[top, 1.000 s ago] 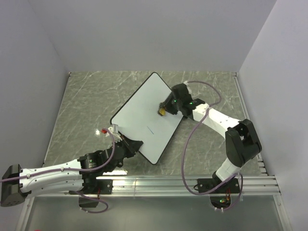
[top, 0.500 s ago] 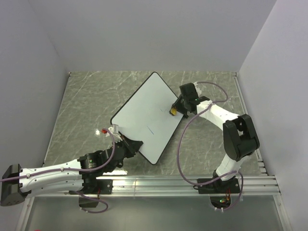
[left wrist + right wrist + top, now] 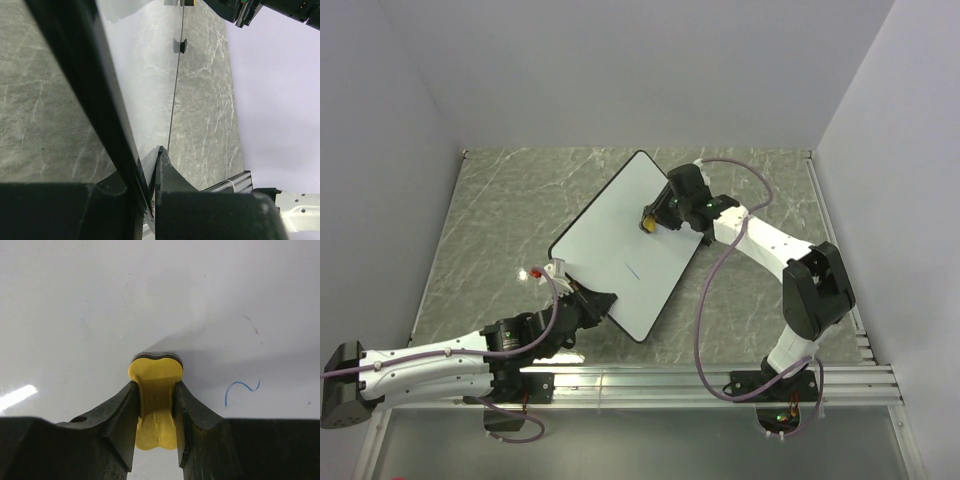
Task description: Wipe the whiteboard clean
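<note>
The whiteboard (image 3: pixel 620 245) is held tilted like a diamond above the marble table, white with a thin black rim. A short blue mark (image 3: pixel 632 268) remains on its face; in the right wrist view a blue squiggle (image 3: pixel 241 389) shows. My right gripper (image 3: pixel 651 222) is shut on the yellow bone-shaped eraser (image 3: pixel 155 402), its dark felt end pressed on the board's upper right part. My left gripper (image 3: pixel 603 300) is shut on the board's near left edge (image 3: pixel 107 120), one finger on each side of the rim.
Grey walls enclose the table on three sides. A metal rail (image 3: pixel 700 380) runs along the near edge by the arm bases. The right arm's purple cable (image 3: pixel 705 310) loops over the table right of the board.
My right gripper swept the eraser out to the board's right edge, then back left and up onto its upper right part. The left gripper and board stayed still.
</note>
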### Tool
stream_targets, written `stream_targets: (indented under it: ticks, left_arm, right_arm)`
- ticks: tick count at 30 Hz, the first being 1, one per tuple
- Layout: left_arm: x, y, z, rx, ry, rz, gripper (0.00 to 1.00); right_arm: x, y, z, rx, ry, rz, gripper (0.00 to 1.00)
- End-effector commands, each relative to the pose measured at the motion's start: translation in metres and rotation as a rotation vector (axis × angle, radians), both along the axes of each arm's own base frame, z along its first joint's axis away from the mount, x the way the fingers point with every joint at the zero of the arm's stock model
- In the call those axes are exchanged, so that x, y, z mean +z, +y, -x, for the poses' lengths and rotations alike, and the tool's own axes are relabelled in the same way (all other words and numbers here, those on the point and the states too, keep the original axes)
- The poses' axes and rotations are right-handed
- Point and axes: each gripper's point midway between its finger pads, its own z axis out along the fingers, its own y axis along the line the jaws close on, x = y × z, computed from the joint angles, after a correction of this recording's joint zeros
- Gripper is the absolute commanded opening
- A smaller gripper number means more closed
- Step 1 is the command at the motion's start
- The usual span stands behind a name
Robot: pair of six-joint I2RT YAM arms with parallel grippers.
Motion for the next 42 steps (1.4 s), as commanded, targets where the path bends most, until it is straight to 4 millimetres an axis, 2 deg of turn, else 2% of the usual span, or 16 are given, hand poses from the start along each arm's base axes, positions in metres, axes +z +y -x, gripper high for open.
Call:
stream_targets:
  ticks: [1,4,5,10,14,18,22,24,26,27,30,32,35,41,42]
  left_arm:
    - [-0.103,0.032,0.089,-0.404,0.288,-0.427,0.00]
    - [-0.104,0.032,0.089,-0.403,0.289,-0.427,0.00]
    - [-0.104,0.032,0.090,-0.405,0.290,-0.426,0.00]
    - [-0.104,0.032,0.089,-0.404,0.289,-0.430,0.00]
    - [-0.104,0.032,0.089,-0.401,0.290,-0.430,0.00]
    - [-0.103,0.032,0.089,-0.400,0.291,-0.429,0.00]
    - [-0.104,0.033,0.089,-0.400,0.291,-0.431,0.00]
    - [-0.104,0.033,0.089,-0.401,0.290,-0.432,0.00]
    - [-0.103,0.032,0.089,-0.401,0.289,-0.429,0.00]
    - [-0.102,0.031,0.089,-0.399,0.288,-0.423,0.00]
    - [-0.104,0.032,0.089,-0.404,0.288,-0.428,0.00]
    - [-0.104,0.032,0.090,-0.407,0.289,-0.430,0.00]
    - [-0.104,0.032,0.090,-0.408,0.289,-0.433,0.00]
    - [-0.103,0.032,0.091,-0.408,0.286,-0.433,0.00]
    - [-0.103,0.032,0.090,-0.408,0.285,-0.434,0.00]
  right_arm:
    - [-0.041,0.001,0.029,0.059,0.141,0.051,0.00]
    - [-0.057,-0.028,0.024,0.008,0.155,0.085,0.00]
    - [-0.061,-0.043,0.017,-0.026,0.161,0.093,0.00]
    - [-0.088,-0.091,0.019,-0.084,0.199,0.217,0.00]
    - [-0.097,-0.101,0.025,-0.090,0.222,0.267,0.00]
    - [-0.093,-0.087,0.030,-0.068,0.230,0.216,0.00]
    - [-0.069,-0.052,0.026,-0.014,0.187,0.169,0.00]
    - [-0.050,-0.022,0.025,0.044,0.154,0.118,0.00]
    - [-0.044,-0.001,0.026,0.083,0.141,0.097,0.00]
    - [-0.033,0.010,0.022,0.094,0.122,0.072,0.00]
    - [-0.028,0.028,0.019,0.117,0.117,0.050,0.00]
    - [-0.031,0.033,0.021,0.125,0.127,0.049,0.00]
    - [-0.038,0.030,0.027,0.122,0.144,0.050,0.00]
    - [-0.075,0.005,0.052,0.148,0.223,0.117,0.00]
    - [-0.077,0.002,0.052,0.161,0.224,0.137,0.06]
